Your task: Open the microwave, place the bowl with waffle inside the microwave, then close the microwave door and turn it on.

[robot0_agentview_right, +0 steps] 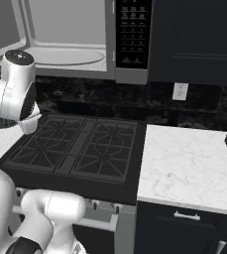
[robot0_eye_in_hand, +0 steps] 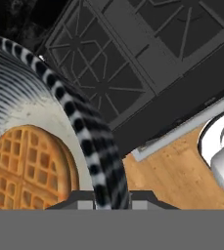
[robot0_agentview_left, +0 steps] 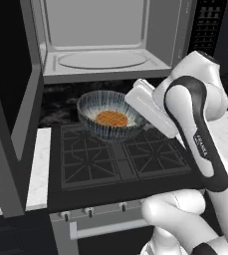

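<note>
Your gripper (robot0_eye_in_hand: 102,201): jaws nearly closed, one each side of the bowl (robot0_agentview_left: 103,107) rim at its 3 o'clock edge, gripping it. Bowl: raised to the left of the stove (robot0_agentview_left: 120,159), below the open microwave (robot0_agentview_left: 100,40). Waffle (robot0_agentview_left: 112,118): flat inside the bowl.

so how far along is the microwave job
Done: the microwave door is swung open, showing the empty turntable. In hand: the tool is shut on the rim of the bowl, one finger each side of the wall, the waffle inside, bowl to the left of the stove. Left: set the bowl in the microwave, close the door, press the keypad.
</note>
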